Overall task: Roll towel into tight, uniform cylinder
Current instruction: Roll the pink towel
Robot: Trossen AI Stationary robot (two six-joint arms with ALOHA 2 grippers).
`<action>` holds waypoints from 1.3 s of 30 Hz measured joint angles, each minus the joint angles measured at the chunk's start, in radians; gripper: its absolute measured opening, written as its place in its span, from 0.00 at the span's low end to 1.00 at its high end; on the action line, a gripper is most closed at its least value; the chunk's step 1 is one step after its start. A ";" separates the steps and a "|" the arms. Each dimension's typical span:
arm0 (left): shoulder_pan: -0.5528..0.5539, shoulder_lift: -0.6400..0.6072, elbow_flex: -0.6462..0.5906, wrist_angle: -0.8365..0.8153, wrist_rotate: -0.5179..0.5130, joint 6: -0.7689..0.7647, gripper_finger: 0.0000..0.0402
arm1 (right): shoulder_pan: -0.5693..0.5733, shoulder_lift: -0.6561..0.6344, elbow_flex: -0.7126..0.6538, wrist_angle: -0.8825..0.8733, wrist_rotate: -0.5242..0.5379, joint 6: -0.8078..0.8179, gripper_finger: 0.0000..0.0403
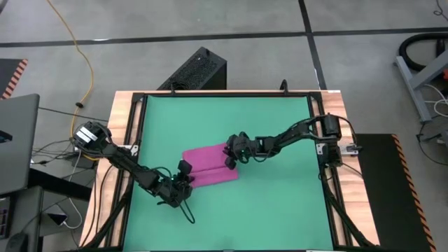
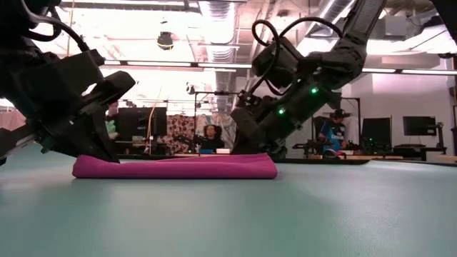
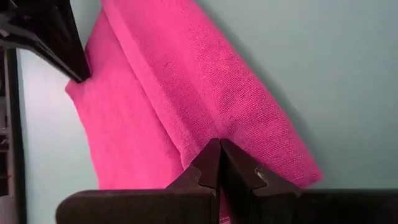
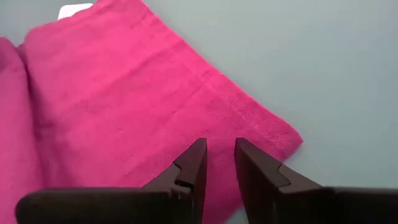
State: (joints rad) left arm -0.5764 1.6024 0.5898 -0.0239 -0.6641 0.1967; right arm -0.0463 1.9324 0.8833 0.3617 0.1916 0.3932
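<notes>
The magenta-pink towel (image 1: 210, 166) lies flat on the green mat (image 1: 280, 203), with one long side folded over into a thicker strip (image 3: 249, 106). Its white tag (image 4: 74, 9) shows at one edge. My left gripper (image 1: 183, 173) is shut, with its tips down at the towel's left near end (image 2: 100, 160). My right gripper (image 1: 231, 157) stands low over the towel's right end near a corner (image 4: 289, 140). Its fingers (image 4: 217, 155) are a narrow gap apart, with cloth showing between them. My left gripper has its shut fingertips (image 3: 211, 155) on the towel where the folded-over strip's edge (image 3: 205, 127) meets the flat layer. It comes slanting down from the table's left. Whether cloth is caught between the tips cannot be seen. My right gripper may touch the towel: I cannot tell.
The mat lies inside a black frame on a wooden table (image 1: 122, 112). There is bare mat to the right of the towel and in front of it. Cables (image 1: 183, 210) hang by my left arm. In the low view, people sit at desks (image 2: 211, 135) in the room behind.
</notes>
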 joint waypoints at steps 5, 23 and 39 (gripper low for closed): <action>-0.014 0.000 0.058 -0.169 -0.032 -0.053 0.00 | 0.028 -0.001 0.000 -0.032 0.047 0.062 0.26; -0.054 0.000 0.061 -0.258 -0.059 -0.247 0.00 | 0.148 -0.068 -0.011 -0.111 0.271 0.094 0.26; -0.064 0.000 0.039 -0.228 -0.082 -0.274 0.00 | 0.329 -0.058 -0.007 0.164 0.387 -0.074 0.26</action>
State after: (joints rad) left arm -0.6403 1.6028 0.6288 -0.2520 -0.7464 -0.0769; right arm 0.2831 1.8741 0.8761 0.5261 0.5785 0.3189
